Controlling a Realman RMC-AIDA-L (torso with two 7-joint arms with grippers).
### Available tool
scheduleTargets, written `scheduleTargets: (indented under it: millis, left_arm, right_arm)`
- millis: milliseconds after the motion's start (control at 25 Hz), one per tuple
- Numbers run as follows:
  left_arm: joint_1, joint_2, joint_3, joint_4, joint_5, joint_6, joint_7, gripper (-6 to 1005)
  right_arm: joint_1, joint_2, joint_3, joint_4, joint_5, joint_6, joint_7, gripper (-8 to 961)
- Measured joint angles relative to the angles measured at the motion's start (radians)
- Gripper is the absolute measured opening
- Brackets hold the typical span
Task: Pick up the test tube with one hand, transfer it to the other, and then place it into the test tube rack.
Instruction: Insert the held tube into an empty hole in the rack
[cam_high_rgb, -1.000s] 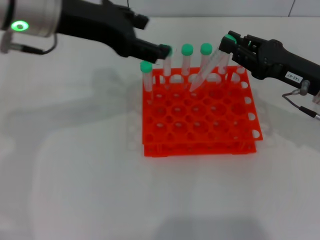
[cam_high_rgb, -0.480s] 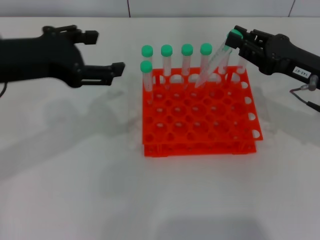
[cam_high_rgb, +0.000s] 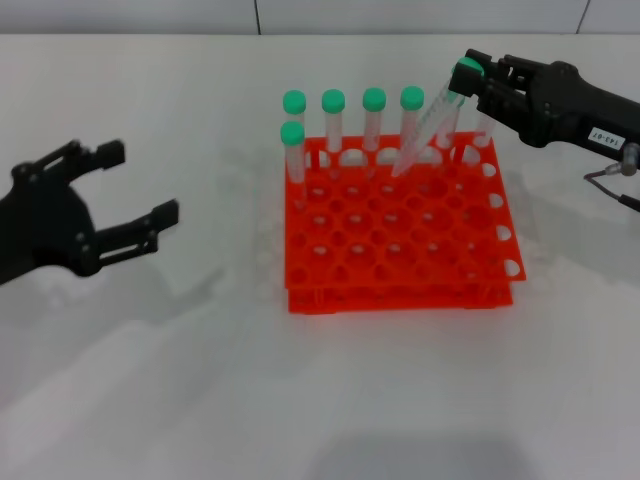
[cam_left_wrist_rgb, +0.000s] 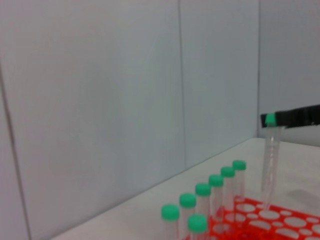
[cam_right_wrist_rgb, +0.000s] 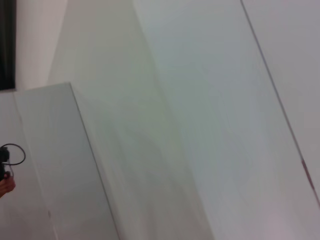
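Pulled back from the test tube rack (cam_high_rgb: 398, 228) over the last second, left gripper (cam_high_rgb: 128, 196), now well off to the rack's left, high over the white table (cam_high_rgb: 320, 400), fingers spread wide, nothing between them. Barely shifted meanwhile, right gripper (cam_high_rgb: 466, 78): above the rack's far right corner, fingers clenched on the green cap of the test tube (cam_high_rgb: 428, 125).

Long axis of the tube tilted, not upright: cap end up and toward the rack's far right corner, rounded clear tip down and toward the rack's middle, at or just inside a hole of the rack's far rows, about the fourth column from the left. Whether the tip touches the rack's top tier, cannot tell. Same lean seen from the left wrist, tube (cam_left_wrist_rgb: 269, 167) hanging from the dark gripper (cam_left_wrist_rgb: 270, 119) with its tip over the rack's holes.

Standing upright in the rack: six other green-capped tubes (cam_high_rgb: 353, 125) along the far row, starting at the far left corner, and one more (cam_high_rgb: 293, 160) in the next row nearer, far left hole. Remaining holes open.

Right wrist view: only pale wall panels, no rack, no tube.
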Motion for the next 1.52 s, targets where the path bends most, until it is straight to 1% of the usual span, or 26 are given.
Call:
scheduleTargets:
  millis: [160, 280, 360, 440, 640, 800, 1000, 1240, 1520]
  left_arm:
    - [-0.018, 0.002, -0.073, -0.144, -0.01, 0.037, 0.086, 875]
    - [-0.045, 0.005, -0.134, -0.247, -0.009, 0.065, 0.134, 875]
    - [-0.062, 0.007, -0.181, -0.296, -0.001, 0.103, 0.158, 875]
    - [-0.071, 0.008, -0.209, -0.318, 0.007, 0.127, 0.17, 875]
    - [-0.079, 0.008, -0.225, -0.333, 0.019, 0.141, 0.18, 875]
    - [-0.091, 0.008, -0.232, -0.335, 0.047, 0.137, 0.172, 875]
    - [-0.099, 0.007, -0.263, -0.337, 0.075, 0.143, 0.149, 875]
    - [-0.102, 0.011, -0.265, -0.337, 0.08, 0.144, 0.129, 875]
    - [-0.106, 0.011, -0.266, -0.338, 0.086, 0.139, 0.116, 875]
  right_arm:
    - [0.0, -0.001, -0.009, -0.045, -0.017, 0.004, 0.015, 249]
    - [0.003, -0.008, -0.027, -0.067, -0.023, 0.008, 0.03, 249]
    - [0.011, -0.012, -0.035, -0.076, -0.028, 0.007, 0.034, 249]
    - [0.014, -0.013, -0.038, -0.082, -0.03, 0.007, 0.037, 250]
    - [0.051, -0.012, -0.085, -0.139, -0.054, 0.013, 0.07, 250]
    - [0.071, -0.002, -0.116, -0.183, -0.066, 0.042, 0.092, 250]
    - [0.1, 0.012, -0.188, -0.223, -0.072, 0.116, 0.123, 250]
    - [0.137, 0.023, -0.252, -0.232, -0.062, 0.209, 0.127, 249]
    - [0.157, 0.029, -0.276, -0.225, -0.059, 0.268, 0.137, 249]
